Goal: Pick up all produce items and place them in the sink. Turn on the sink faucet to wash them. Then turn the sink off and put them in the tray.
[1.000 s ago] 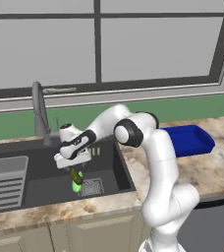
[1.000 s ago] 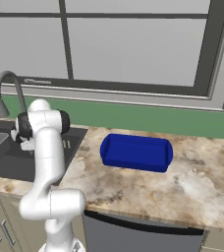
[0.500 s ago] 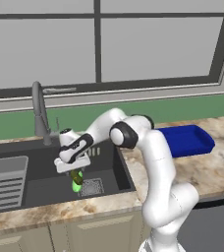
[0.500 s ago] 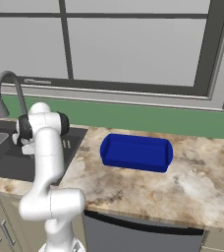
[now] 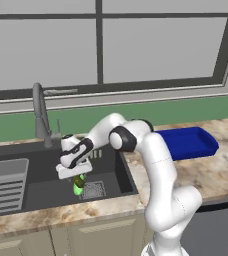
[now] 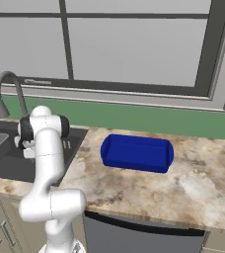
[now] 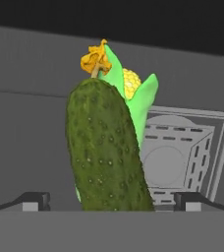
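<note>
Moved lower since a second ago: end effector (image 5: 76, 176) low inside the sink (image 5: 16, 195), fingers spread wide, gripping nothing. Between the fingertips, a dark green cucumber (image 7: 106, 153); right behind it, an ear of corn (image 7: 133, 98) in bright green husk. Beyond both, the drain grate (image 7: 182, 157). Well off to the side on the tabletop (image 6: 193, 188), the blue tray (image 6: 136, 153), holding nothing.

We note a dark olive, bumpy-dotted cucumber (image 7: 106, 152) against lime-green-husked corn (image 7: 136, 101) with yellow kernels. Sink (image 5: 16, 150) dark grey; tray (image 6: 136, 153) deep blue.
</note>
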Robot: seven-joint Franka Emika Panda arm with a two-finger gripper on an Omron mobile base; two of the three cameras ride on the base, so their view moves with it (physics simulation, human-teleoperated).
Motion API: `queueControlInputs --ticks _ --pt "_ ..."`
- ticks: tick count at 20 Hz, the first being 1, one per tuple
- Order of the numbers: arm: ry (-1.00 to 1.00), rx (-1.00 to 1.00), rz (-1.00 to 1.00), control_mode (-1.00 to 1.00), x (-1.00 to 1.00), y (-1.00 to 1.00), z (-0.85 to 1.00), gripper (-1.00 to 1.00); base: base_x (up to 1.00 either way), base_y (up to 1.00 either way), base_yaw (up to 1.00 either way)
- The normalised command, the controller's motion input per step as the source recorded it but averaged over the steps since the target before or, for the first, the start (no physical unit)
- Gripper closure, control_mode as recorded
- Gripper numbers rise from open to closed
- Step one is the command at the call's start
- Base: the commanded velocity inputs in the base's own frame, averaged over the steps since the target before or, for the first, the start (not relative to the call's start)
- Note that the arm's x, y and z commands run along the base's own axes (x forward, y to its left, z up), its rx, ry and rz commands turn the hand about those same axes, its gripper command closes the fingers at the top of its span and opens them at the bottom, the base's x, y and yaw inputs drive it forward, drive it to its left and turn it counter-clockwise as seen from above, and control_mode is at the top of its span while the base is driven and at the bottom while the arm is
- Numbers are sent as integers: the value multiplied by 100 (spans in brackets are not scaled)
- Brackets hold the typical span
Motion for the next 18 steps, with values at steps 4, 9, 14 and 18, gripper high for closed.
queueControlInputs --ticks 4,9,14,18 --pt "2 0 0 -100 0 0 -13 -100 0 0 0" --pt "2 0 0 -100 0 0 -16 -100 0 0 0" --pt "2 0 0 -100 0 1 -9 100 0 0 0" --pt "1 0 0 -100 -2 0 4 100 0 0 0"
